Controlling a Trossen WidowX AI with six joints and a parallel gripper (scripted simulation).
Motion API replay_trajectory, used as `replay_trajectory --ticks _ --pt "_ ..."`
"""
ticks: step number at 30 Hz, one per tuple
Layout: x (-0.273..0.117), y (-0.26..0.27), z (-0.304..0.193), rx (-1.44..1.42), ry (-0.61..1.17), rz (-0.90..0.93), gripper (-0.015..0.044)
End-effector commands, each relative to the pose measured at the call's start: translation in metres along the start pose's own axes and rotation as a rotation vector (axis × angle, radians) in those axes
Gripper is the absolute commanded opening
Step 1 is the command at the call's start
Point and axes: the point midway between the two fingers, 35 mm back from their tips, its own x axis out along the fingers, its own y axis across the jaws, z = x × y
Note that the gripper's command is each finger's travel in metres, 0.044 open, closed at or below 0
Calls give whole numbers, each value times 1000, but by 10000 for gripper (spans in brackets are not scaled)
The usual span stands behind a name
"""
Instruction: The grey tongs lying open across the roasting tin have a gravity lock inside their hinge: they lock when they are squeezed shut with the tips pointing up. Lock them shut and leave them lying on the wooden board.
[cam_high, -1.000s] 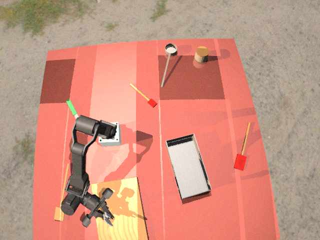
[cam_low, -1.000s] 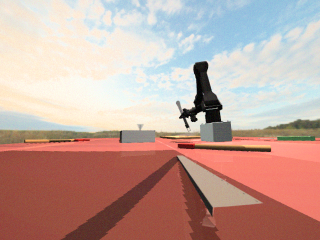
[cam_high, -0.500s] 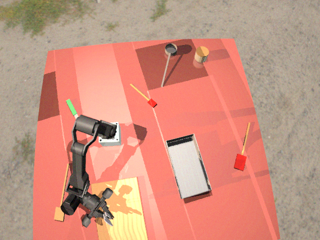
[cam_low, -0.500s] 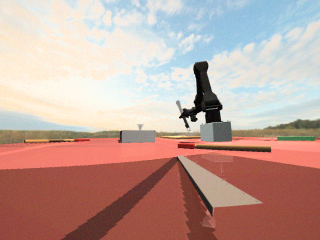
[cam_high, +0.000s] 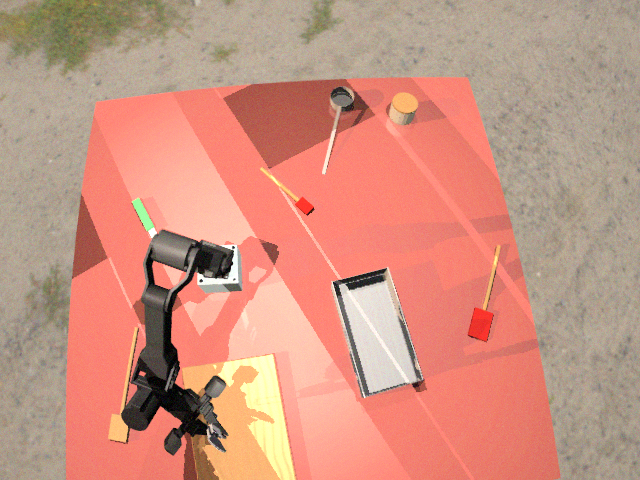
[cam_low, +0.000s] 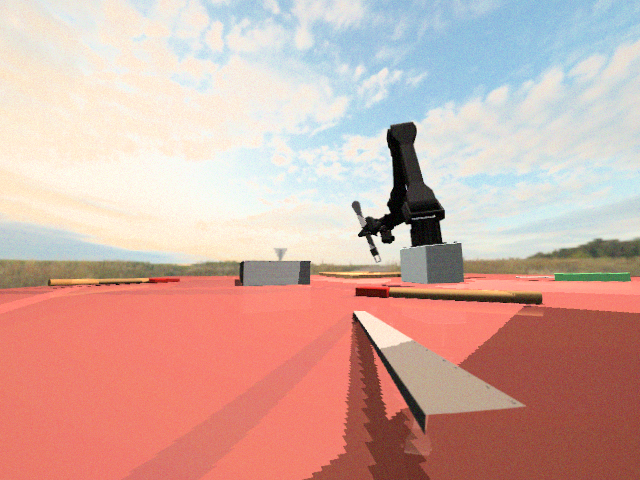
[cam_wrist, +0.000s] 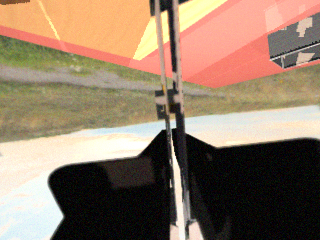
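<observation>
My black pincer clamps the slim grey metal tongs, squeezed nearly together above the wooden board; locking looks unconfirmed, laying down remains.

Around the roasting tin, the top view shows a red-headed brush to its right, a wooden board lower left and (lid-like top, orange) a round pot well above.

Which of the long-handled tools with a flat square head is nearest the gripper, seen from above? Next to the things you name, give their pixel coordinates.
The one with the tan head (cam_high: 118, 428), left of the wooden board (cam_high: 282, 413). The other two have red heads and lie farther off.
</observation>
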Motion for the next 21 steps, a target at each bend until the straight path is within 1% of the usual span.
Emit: replay_trajectory --ticks 1,21 --pt "3 3 -2 5 -17 6 -150" --pt "40 25 8 87 -362 53 -150"
